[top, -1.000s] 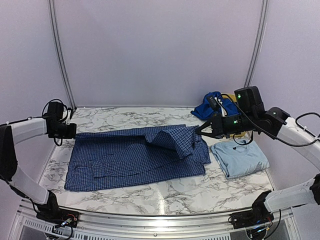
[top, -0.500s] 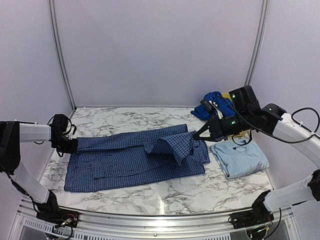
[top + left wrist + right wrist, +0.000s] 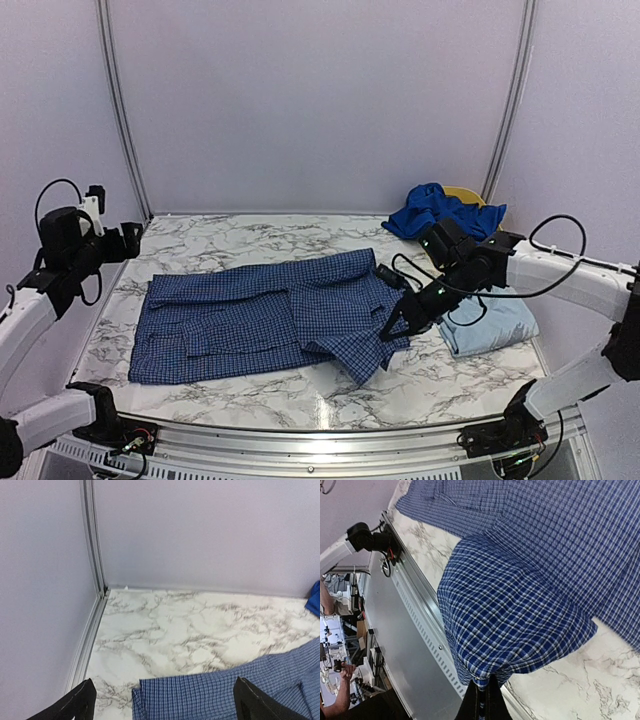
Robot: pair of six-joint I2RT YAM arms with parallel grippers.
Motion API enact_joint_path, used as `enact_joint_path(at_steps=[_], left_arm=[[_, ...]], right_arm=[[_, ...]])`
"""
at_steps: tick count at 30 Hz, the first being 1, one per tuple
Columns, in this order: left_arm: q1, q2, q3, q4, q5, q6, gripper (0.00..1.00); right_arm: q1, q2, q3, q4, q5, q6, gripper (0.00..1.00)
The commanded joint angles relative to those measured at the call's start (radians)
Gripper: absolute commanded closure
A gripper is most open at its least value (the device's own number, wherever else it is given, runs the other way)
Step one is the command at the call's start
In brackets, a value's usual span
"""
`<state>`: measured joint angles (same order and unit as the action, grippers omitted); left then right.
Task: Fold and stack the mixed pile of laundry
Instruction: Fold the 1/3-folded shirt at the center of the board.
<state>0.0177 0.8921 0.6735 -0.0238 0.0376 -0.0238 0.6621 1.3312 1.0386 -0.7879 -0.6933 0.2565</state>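
One fold is in hand: your right arm's fingers (image 3: 493,706) pinch a flap of the navy-and-white checked cotton shirt (image 3: 250,315), spread mid-frame on the marble-patterned table (image 3: 300,395). Your left fingers (image 3: 77,705) stand spread at far left, holding nothing. Next, I'd judge, lay that flap flat and square before letting go.

You have two arms of one build: the left arm (image 3: 22,318) at the left edge and the right arm (image 3: 570,275) at the right edge both wear smooth white shells on their long links, with black housings at the joints and black bases (image 3: 100,425) in the bottom corners. Small green lights (image 3: 425,243) glow on the right arm's black wrist, loose black cables (image 3: 560,222) loop off the joints, and thin red wires (image 3: 137,437) show by the lower-left base. Your left gripper (image 3: 164,690) has plain matte black wedge-shaped fingers (image 3: 80,703), and your right gripper (image 3: 483,690) shows as slim dark blades at the bottom of its wrist view.
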Motion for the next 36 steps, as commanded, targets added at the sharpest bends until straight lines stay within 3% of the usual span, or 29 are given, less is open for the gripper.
enact_joint_path(at_steps=[1,3,7,9,13,19,27,31,36], left_arm=[[-0.002,-0.015,0.036,0.037,0.041,-0.142,0.01],[-0.003,0.071,0.093,-0.061,0.101,-0.138,0.01],[-0.004,0.336,0.235,-0.316,0.078,-0.152,0.01],[-0.004,0.395,0.244,-0.351,0.090,-0.209,0.04],[-0.004,0.395,0.209,-0.343,0.122,-0.321,0.06],[-0.005,0.369,0.158,-0.339,0.165,-0.353,0.07],[-0.005,0.347,0.126,-0.368,0.072,-0.423,0.11],[-0.005,0.377,0.130,-0.385,0.074,-0.423,0.11],[-0.007,0.375,0.116,-0.391,0.077,-0.397,0.10]], right_arm=[[0.012,0.031,-0.048,-0.033,-0.060,-0.096,1.00],[0.013,0.042,-0.047,-0.029,-0.134,-0.115,1.00],[0.020,0.035,0.041,-0.021,-0.233,-0.133,1.00],[0.032,0.035,0.108,-0.043,-0.244,-0.142,1.00],[0.073,0.044,0.207,-0.099,-0.229,-0.155,1.00],[0.100,-0.005,0.254,-0.122,-0.271,-0.109,1.00],[0.158,-0.055,0.277,-0.068,-0.363,0.005,1.00],[0.158,-0.040,0.274,-0.057,-0.340,-0.002,1.00],[0.111,-0.003,0.264,-0.076,-0.173,-0.008,1.00]])
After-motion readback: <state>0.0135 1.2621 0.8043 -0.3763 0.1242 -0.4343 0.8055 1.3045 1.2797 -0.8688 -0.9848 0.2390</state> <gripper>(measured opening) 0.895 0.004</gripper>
